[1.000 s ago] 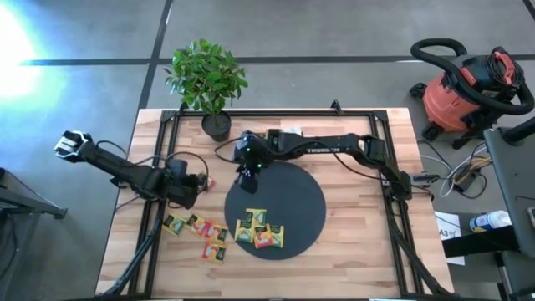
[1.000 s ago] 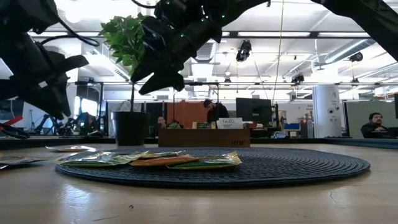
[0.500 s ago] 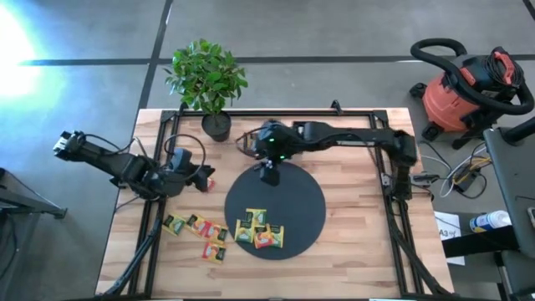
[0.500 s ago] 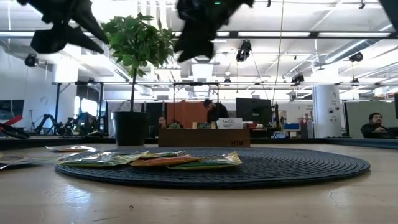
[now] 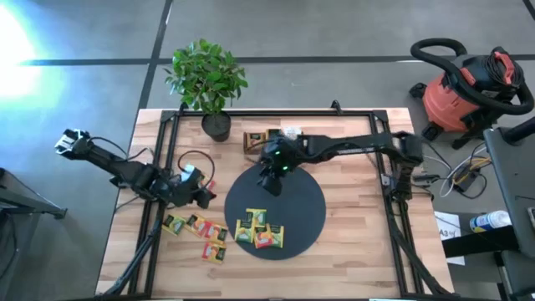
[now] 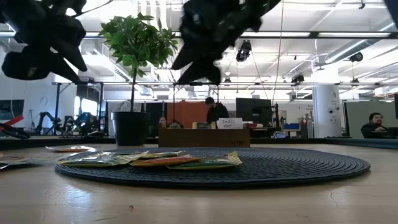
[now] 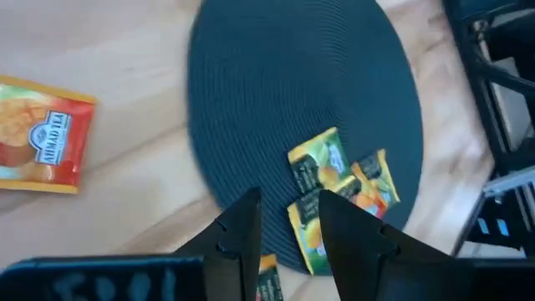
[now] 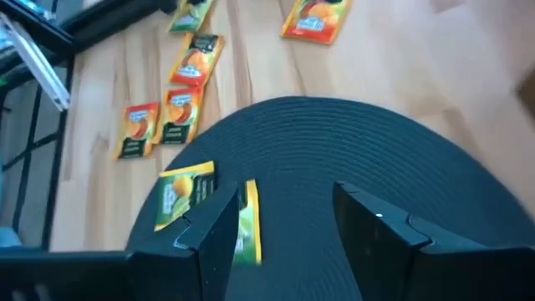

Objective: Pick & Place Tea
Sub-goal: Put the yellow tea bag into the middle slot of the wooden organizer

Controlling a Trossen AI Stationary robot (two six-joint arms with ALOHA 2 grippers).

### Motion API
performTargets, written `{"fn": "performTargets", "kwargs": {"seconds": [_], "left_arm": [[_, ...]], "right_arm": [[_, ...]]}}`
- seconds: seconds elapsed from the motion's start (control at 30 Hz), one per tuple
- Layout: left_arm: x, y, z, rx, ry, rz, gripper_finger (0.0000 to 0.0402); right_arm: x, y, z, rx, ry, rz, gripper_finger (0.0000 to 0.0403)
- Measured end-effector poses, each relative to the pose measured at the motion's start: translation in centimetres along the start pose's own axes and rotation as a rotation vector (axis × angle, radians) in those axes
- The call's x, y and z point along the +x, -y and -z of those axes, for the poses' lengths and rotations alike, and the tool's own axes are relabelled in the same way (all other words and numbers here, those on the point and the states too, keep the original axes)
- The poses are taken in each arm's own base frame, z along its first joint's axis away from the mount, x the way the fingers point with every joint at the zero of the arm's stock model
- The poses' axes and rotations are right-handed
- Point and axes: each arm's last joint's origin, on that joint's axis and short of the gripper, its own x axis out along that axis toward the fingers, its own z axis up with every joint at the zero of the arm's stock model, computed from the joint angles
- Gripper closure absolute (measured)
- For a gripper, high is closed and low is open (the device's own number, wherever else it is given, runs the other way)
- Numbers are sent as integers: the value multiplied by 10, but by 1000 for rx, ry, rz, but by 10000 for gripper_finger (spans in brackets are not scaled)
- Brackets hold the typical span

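Four tea sachets [image 5: 255,228] lie flat on the near left part of the black disc [image 5: 292,209]. Several more sachets [image 5: 198,232] lie on the wood left of the disc. One orange-red sachet [image 7: 42,138] lies flat by itself on the wood, beside my left gripper. My left gripper [image 7: 288,219] hangs open above the table by the disc's left edge [image 5: 201,196], with nothing between its fingers. My right gripper [image 8: 284,219] hangs open and empty above the far left part of the disc [image 5: 269,182].
A potted plant [image 5: 213,84] stands at the table's far edge, left of centre. A brown wooden tray [image 5: 266,136] lies just behind the disc. Black frame rails [image 5: 159,167] run along the table's left, far and right sides. The disc's right half is bare.
My right gripper has drawn back from the disc's far left rim toward the table's right. My left gripper has risen and turned, and has shifted a little toward the near edge. No sachet has moved.
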Motion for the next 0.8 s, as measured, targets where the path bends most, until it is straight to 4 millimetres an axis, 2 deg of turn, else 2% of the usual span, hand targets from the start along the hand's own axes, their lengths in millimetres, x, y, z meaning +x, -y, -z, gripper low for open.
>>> {"fn": "performTargets", "kwargs": {"seconds": [0.1,0.23,0.33,0.47,0.57,0.67,0.8], "left_arm": [[-4,-9,3,-45,35,-88,307],[-10,-41,6,-168,71,-329,307],[-4,-48,5,-243,182,-317,307],[11,-60,6,-285,239,-351,307],[23,-61,9,-319,223,-304,307],[34,-52,11,-323,208,-195,307],[41,-52,12,-306,215,-206,307]], "right_arm": [[23,2,-12,-2,-7,-29,218],[50,3,-30,-1,-32,-104,218],[67,5,-37,-3,-65,-104,218],[74,3,-48,-35,-111,-94,218],[76,7,-41,-85,-221,-54,218],[78,12,-30,-108,-297,-21,218],[77,20,-15,-84,-363,0,223]]}}
